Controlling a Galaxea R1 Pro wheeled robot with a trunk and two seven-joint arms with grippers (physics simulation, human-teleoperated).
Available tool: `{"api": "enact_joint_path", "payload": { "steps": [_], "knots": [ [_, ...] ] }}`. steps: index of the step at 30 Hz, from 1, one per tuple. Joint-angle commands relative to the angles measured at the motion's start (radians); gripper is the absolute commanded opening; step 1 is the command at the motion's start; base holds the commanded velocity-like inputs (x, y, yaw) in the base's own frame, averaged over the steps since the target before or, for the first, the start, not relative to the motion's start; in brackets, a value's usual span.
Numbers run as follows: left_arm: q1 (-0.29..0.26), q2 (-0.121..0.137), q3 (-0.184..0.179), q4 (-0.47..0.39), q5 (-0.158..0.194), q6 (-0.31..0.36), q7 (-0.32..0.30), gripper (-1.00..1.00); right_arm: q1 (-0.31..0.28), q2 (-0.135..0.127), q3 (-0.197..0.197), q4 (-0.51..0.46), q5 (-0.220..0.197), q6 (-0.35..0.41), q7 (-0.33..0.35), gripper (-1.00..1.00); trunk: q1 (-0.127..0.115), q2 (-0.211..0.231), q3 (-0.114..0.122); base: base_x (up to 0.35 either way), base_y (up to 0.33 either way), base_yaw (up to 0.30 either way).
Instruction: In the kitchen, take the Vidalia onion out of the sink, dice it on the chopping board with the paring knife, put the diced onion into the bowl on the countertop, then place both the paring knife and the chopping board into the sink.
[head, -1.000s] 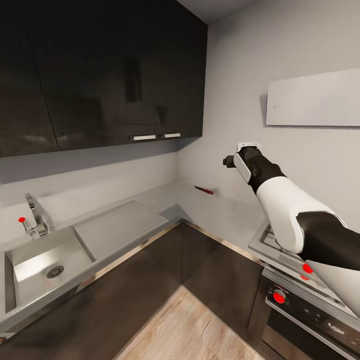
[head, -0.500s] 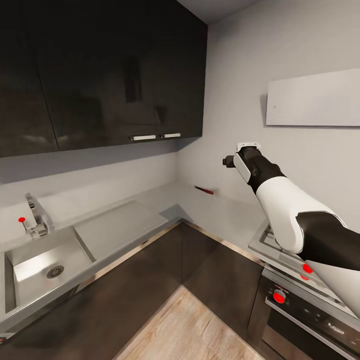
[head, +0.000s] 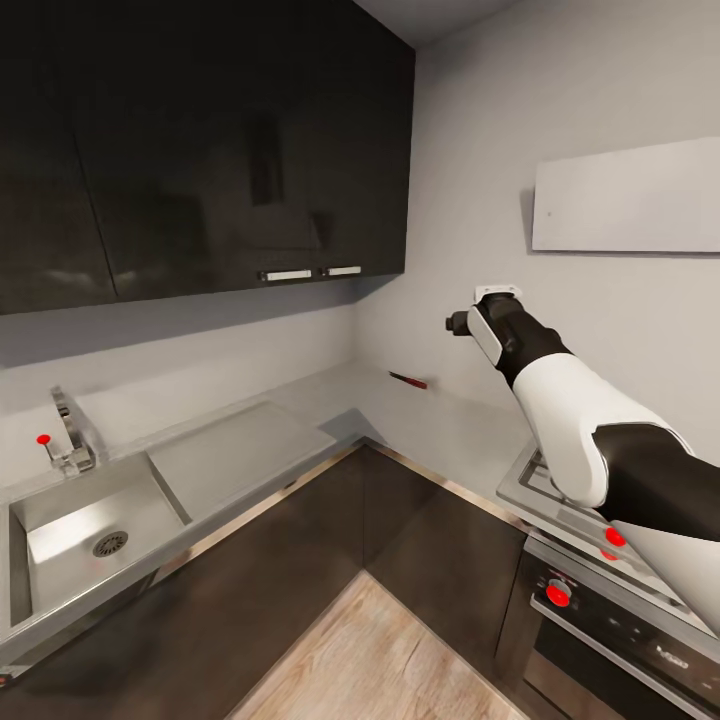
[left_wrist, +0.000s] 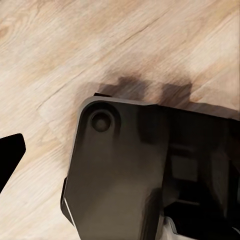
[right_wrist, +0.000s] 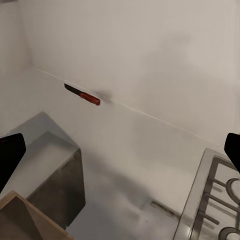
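Observation:
The paring knife (head: 407, 380) lies on the grey countertop (head: 300, 400) against the back wall near the corner; its red handle and dark blade (right_wrist: 83, 95) also face the right wrist camera. My right gripper (right_wrist: 120, 150) is raised above the counter, well short of the knife, open with nothing between its fingertips (right_wrist: 10, 152). The steel sink (head: 90, 530) with its tap (head: 70, 440) and drainboard (head: 235, 455) sits at the left. My left gripper (left_wrist: 120, 150) hangs over the floor, one fingertip (left_wrist: 10, 155) far out at the edge. The Vidalia onion, chopping board and bowl are out of view.
Dark wall cabinets (head: 200, 150) hang over the counter, and a white hood (head: 630, 195) is on the right wall. A stove (head: 560, 500) with red knobs stands under my right arm (head: 560, 400). My dark base (left_wrist: 150, 175) stands on the wooden floor (head: 380, 650).

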Motion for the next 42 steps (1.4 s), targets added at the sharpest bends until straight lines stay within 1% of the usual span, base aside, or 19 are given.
{"api": "enact_joint_path", "payload": {
  "steps": [1,5,7,10,12,18,22,27,38,40,41,42],
  "knots": [
    [0.000,0.001,-0.009,0.001,0.009,-0.005,0.008,1.00,0.000,-0.001,0.003,-0.001,-0.004,0.005,-0.005,1.00,0.000,-0.001,0.000,0.000,0.000,0.000],
    [0.000,0.001,-0.011,0.021,0.009,-0.006,0.008,1.00,0.000,-0.003,0.003,-0.001,-0.003,0.005,-0.005,1.00,0.000,-0.001,0.000,0.000,0.000,0.000],
    [0.000,0.002,-0.011,0.053,0.010,-0.006,0.008,1.00,0.000,-0.003,0.003,-0.001,-0.003,0.005,-0.005,1.00,0.000,-0.001,0.000,0.000,0.000,0.000],
    [0.000,0.000,-0.010,0.135,0.010,-0.008,0.006,1.00,0.000,-0.002,0.003,-0.001,-0.002,0.005,-0.005,1.00,0.000,-0.001,0.000,0.000,0.000,0.000],
    [0.000,-0.002,-0.010,0.175,0.010,-0.008,0.004,1.00,0.000,0.000,0.003,-0.001,-0.002,0.005,-0.005,1.00,0.000,-0.001,0.000,0.000,0.000,0.000],
    [0.000,0.001,-0.011,0.258,0.011,-0.008,0.002,1.00,0.000,0.008,0.003,-0.001,-0.002,0.005,-0.005,1.00,0.000,-0.001,0.000,0.000,0.000,0.000],
    [0.001,0.002,-0.011,0.372,0.011,-0.007,0.002,1.00,0.000,0.010,0.003,-0.001,-0.002,0.005,-0.005,1.00,0.000,-0.001,0.000,0.000,0.000,0.000],
    [0.001,0.003,-0.010,0.440,0.011,-0.008,0.002,1.00,0.000,0.010,0.003,-0.001,-0.002,0.005,-0.005,1.00,0.000,-0.001,0.000,0.000,0.000,0.000],
    [0.001,-0.004,-0.011,0.455,0.011,-0.008,0.003,1.00,0.000,0.010,0.003,-0.002,-0.002,0.005,-0.006,1.00,0.000,-0.001,0.000,0.000,0.000,0.000],
    [0.001,-0.023,-0.011,0.461,0.011,-0.008,0.004,1.00,0.000,0.010,0.003,-0.002,-0.002,0.005,-0.006,1.00,0.000,-0.001,0.000,0.000,0.000,0.000],
    [0.001,-0.027,-0.010,0.461,0.011,-0.008,0.004,1.00,-0.001,0.010,0.003,-0.002,-0.002,0.005,-0.006,1.00,0.000,-0.001,0.000,0.000,0.000,0.000],
    [0.001,-0.036,0.001,0.457,0.011,-0.008,0.003,1.00,0.000,0.010,0.003,-0.002,-0.002,0.005,-0.006,1.00,0.000,-0.001,0.000,0.000,0.000,0.000]
  ]
}}
